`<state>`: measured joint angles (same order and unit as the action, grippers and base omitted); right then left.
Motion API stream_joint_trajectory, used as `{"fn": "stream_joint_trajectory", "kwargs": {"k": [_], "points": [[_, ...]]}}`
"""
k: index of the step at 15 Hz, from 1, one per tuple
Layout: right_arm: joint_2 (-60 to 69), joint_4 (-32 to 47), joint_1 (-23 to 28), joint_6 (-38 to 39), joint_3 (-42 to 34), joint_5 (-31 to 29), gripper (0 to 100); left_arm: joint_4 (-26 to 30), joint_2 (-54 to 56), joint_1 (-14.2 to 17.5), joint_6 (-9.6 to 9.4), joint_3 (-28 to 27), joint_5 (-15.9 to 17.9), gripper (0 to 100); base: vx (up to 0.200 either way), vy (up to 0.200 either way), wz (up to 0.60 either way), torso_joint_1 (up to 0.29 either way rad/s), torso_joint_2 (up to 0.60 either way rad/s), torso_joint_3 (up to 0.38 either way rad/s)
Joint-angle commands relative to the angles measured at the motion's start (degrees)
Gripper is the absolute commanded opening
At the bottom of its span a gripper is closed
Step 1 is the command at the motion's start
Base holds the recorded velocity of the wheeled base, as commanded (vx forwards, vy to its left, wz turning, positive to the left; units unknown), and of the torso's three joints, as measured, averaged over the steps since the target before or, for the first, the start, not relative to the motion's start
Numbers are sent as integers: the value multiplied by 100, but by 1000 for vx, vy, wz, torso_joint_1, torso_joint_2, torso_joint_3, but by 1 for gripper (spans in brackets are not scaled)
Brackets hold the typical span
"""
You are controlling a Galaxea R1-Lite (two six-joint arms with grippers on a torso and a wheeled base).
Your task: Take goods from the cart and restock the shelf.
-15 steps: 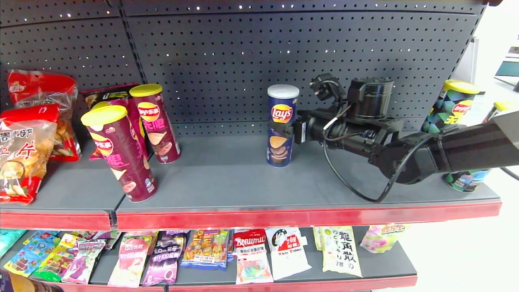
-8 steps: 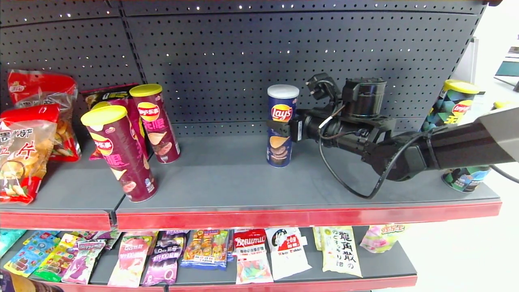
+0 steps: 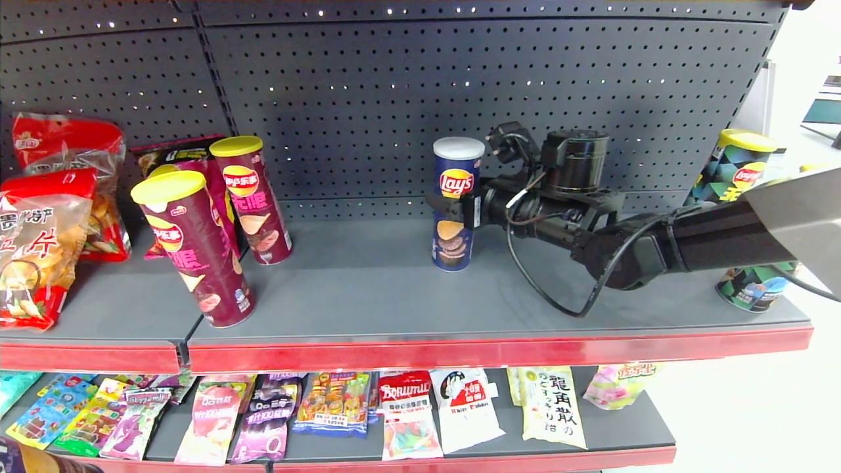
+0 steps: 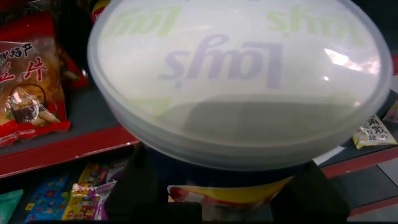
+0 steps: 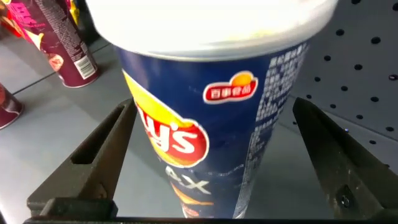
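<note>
A blue chips can with a pale lid stands upright on the grey shelf, near the pegboard back. My right gripper reaches it from the right and is open. In the right wrist view the gripper has one finger on each side of the can, the fingers spread wide beside its body. My left gripper is shut on a second chips can, whose clear lid sits close to the camera, with dark fingers against the can's sides.
Two purple cans with yellow lids and snack bags stand at the shelf's left. A dark patterned can stands at the far right. The shelf's red front edge runs above a lower shelf of packets.
My right arm has moved a little to the left, farther in around the blue can. The can has stayed in place on the shelf.
</note>
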<state>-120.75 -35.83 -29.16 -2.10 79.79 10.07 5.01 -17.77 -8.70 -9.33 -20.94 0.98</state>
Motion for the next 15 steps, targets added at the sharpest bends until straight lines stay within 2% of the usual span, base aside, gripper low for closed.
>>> {"fn": "stream_joint_trajectory", "kwargs": {"k": [1,5,6,12,15], "points": [[-63,-3,-2,-1,72,4,100,0,-7,0,1,11,-1,0,0,0,0,0,0,0],[-80,-3,7,-1,134,4,100,0,2,0,1,73,-1,0,0,0,0,0,0,0],[-89,-3,7,-1,134,-5,0,0,2,0,1,90,-1,0,0,0,0,0,0,0],[-45,-3,-11,-1,63,-128,0,-9,28,0,1,134,-1,0,0,0,0,0,0,0],[210,14,-64,-1,-42,-594,0,0,37,0,1,143,8,0,0,0,0,0,0,0]]}}
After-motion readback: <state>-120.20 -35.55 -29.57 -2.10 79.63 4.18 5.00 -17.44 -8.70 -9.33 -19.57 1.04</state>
